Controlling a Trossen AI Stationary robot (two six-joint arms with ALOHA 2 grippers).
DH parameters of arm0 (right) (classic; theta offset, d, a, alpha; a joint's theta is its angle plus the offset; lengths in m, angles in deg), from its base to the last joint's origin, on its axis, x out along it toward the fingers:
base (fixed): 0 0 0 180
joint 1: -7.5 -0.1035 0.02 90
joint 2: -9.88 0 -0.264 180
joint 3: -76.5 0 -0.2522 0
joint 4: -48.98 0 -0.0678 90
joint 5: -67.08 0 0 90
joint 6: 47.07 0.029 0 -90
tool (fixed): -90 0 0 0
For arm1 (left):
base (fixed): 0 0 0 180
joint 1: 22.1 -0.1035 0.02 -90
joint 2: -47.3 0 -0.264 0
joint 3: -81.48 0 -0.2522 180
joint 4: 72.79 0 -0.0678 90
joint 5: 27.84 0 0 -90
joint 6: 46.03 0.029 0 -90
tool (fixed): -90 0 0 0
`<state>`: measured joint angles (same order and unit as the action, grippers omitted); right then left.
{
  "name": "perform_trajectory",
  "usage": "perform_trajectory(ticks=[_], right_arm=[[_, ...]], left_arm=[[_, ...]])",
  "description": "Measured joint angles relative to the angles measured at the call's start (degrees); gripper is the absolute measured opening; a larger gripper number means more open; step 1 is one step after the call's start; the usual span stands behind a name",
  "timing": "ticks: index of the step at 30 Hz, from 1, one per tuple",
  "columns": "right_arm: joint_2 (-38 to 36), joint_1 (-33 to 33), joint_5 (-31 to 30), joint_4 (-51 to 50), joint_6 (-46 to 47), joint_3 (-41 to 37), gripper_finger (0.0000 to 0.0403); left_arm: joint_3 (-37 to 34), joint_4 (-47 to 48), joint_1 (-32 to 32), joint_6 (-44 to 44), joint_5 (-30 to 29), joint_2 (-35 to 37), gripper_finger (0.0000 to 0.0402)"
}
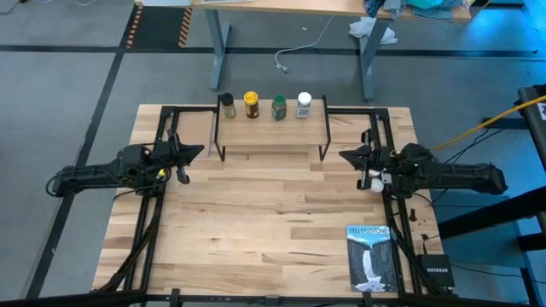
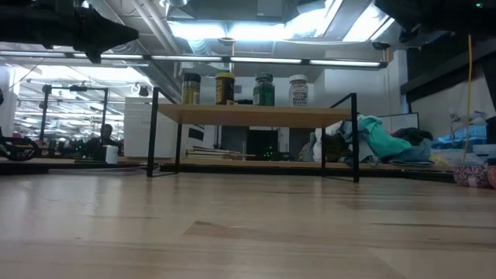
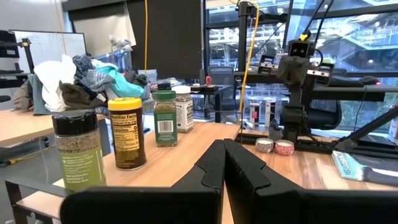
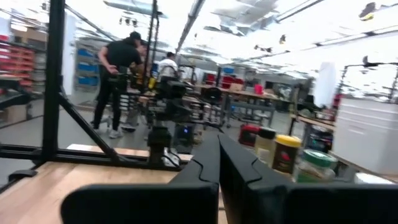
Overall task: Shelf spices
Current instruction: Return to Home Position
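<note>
Left end effector [image 1: 198, 152], right end effector [image 1: 345, 155] closed, spices [image 1: 279, 107] on shelf [image 1: 271, 134]

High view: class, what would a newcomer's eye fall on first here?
Four spice jars stand in a row along the back of the shelf. The left pincer and right pincer, both shut, flank the shelf. A blue-and-white book lies on the tabletop, at the right.

Bright ceiling lights [image 2: 256, 31] w/ glare in low view, shelf [image 2: 256, 116] underside dark vs. backlight, tabletop [image 1: 256, 213] evenly lit.
</note>
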<state>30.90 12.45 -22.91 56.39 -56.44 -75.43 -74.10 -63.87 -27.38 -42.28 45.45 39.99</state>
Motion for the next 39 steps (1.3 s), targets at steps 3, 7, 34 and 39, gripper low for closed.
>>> perform_trajectory(ticks=[3,7,34,39], right_arm=[[-5.80,-0.02,-0.35,-6.09,0.56,0.00,0.0001],[-11.70,-0.04,-0.46,-12.17,1.68,0.00,0.0001],[-20.80,-0.04,-1.72,-11.71,6.32,-13.46,0.0001],[-20.82,-0.02,-3.56,-11.17,6.36,-13.84,0.0001]], left_arm=[[0.00,1.95,0.00,0.06,0.02,1.25,0.0000],[-0.02,3.80,0.00,0.13,0.02,3.00,0.0000],[-7.82,1.29,-2.98,0.14,-0.38,5.54,0.0000],[-7.82,1.80,-3.85,0.06,1.18,5.56,0.0000]])
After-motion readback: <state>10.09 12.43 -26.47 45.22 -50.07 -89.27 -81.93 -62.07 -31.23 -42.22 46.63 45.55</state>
